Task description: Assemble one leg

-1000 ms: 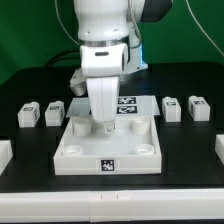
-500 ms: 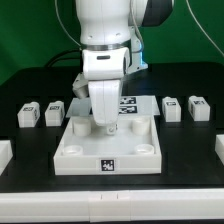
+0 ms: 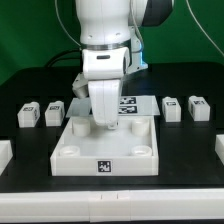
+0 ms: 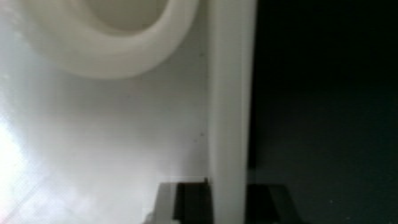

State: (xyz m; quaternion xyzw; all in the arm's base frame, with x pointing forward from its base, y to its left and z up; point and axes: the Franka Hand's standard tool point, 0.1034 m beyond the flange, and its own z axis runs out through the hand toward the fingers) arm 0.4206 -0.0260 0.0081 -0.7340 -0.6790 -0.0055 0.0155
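The white arm reached down over the large white panel, which lay flat at the middle of the dark bench, with a black-and-white tag on its front wall. The tool was low at the panel's far side, at about its middle, roughly midway between the two far corner sockets. From outside a fingertip showed just below the hand. In the wrist view the panel's floor, the rim of a round socket and a raised wall filled most of the picture, with the bench dark beyond the wall. Two dark shapes stood on either side of that wall at the picture's edge, and they were the tool's fingertips, clamping the wall. None of the four small tagged blocks was in the tool. The outer left leg and the inner left leg sat side by side on the bench at the exterior view's left of the panel. The inner right leg and the outer right leg sat likewise at its right. All four were apart from the panel. The marker board lay flat just behind the panel.
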